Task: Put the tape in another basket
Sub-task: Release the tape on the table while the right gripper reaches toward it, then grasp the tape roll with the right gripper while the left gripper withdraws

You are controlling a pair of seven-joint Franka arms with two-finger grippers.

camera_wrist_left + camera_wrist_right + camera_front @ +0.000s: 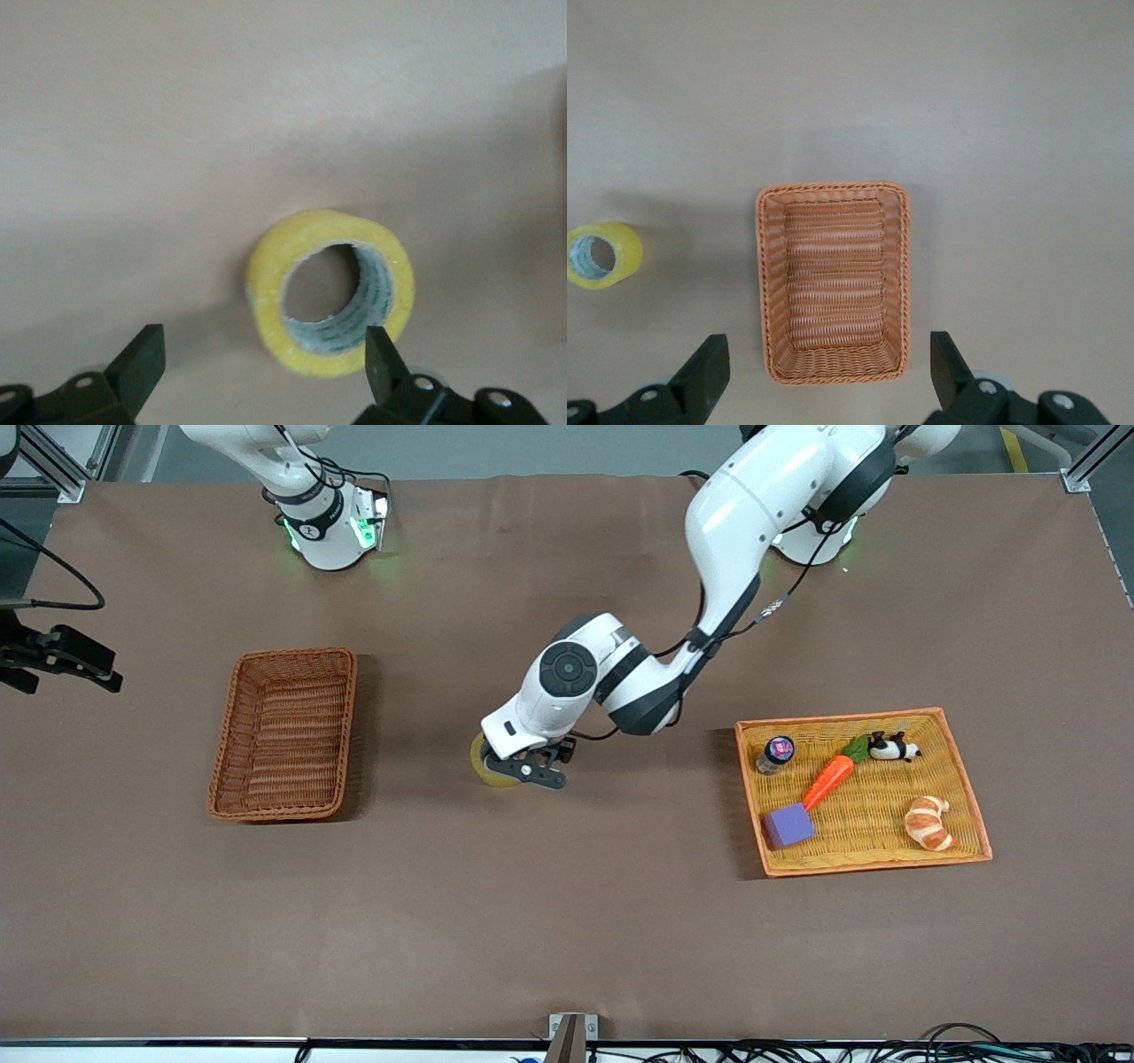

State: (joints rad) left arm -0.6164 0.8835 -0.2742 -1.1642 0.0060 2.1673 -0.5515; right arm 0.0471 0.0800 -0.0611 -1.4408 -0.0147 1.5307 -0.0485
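The tape (485, 766), a yellowish ring, rests on the bare table between the two baskets, partly hidden under my left gripper (532, 771). In the left wrist view the tape (266, 292) sits below the open left gripper (262, 350), off toward one finger (381, 359), and is not gripped. The reddish-brown wicker basket (232, 717) stands toward the right arm's end, with nothing in it. My right gripper (826, 352) is open and is moving high over this basket (769, 283). The right wrist view also shows the tape (622, 257) beside it.
A flat yellow tray with an orange rim (842, 719) lies toward the left arm's end. It holds a carrot (828, 779), a purple block (788, 825), a croissant (928, 822), a small jar (776, 753) and a panda toy (893, 747).
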